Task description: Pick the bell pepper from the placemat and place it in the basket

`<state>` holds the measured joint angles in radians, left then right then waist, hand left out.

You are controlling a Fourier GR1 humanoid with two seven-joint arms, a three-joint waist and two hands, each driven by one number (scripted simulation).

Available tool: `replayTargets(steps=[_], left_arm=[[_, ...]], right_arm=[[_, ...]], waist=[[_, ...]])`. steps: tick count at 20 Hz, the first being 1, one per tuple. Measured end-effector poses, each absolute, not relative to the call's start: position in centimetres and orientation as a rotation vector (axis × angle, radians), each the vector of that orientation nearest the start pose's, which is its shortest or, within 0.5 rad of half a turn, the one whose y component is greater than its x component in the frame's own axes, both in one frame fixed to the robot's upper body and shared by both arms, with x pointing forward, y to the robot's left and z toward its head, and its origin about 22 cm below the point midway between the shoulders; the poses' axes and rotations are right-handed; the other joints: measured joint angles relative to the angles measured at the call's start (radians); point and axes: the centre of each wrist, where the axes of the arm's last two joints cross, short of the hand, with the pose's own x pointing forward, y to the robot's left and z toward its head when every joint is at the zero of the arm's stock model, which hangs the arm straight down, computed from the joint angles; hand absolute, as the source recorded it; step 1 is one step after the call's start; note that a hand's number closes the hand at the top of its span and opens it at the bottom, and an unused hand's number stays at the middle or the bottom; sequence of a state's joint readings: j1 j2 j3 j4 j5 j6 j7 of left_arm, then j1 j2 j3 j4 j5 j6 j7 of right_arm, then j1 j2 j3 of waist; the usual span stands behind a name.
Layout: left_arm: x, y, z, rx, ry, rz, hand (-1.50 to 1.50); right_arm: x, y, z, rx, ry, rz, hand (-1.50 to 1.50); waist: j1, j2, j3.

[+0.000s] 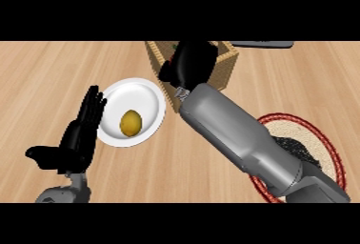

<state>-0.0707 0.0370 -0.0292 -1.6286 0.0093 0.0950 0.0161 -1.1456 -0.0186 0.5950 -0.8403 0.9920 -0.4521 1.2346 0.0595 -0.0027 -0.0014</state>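
Right forearm hides much of the placemat; its curled hand, contents unclear, covers the basket.

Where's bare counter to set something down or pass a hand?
Bare wood at the counter far left, beyond the left hand, and top right beside the basket. Crowded centre: plate with a yellow item, right hand over basket, forearm crossing the placemat.

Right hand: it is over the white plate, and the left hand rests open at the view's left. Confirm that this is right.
Not quite. In the head view the right hand is over the wicker basket, not the white plate, which lies to the basket's left with a yellow-brown item on it. The left hand does rest open at the view's left.
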Motion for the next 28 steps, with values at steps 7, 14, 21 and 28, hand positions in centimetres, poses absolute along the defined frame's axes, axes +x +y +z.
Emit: replayTargets(steps=[7,14,21,28], left_arm=[[24.8,23.0,3.3,0.058,-1.68,0.018,0.0],[24.9,22.7,3.2,0.058,-1.681,0.028,0.0],[24.8,23.0,3.1,0.071,-1.679,0.038,0.0],[24.7,22.6,3.0,0.069,-1.682,0.03,0.0]], right_arm=[[38.3,-0.3,12.6,-1.301,-1.333,0.467,1.5],[38.6,-1.8,10.4,-1.289,-1.313,0.433,1.5],[38.7,-3.1,8.0,-1.284,-1.277,0.387,1.5],[38.5,-3.6,7.1,-1.252,-1.256,0.363,-1.5]], waist=[[-0.009,-0.01,0.001],[-0.021,-0.009,0.001],[-0.035,-0.009,-0.002],[-0.031,-0.017,-0.006]])
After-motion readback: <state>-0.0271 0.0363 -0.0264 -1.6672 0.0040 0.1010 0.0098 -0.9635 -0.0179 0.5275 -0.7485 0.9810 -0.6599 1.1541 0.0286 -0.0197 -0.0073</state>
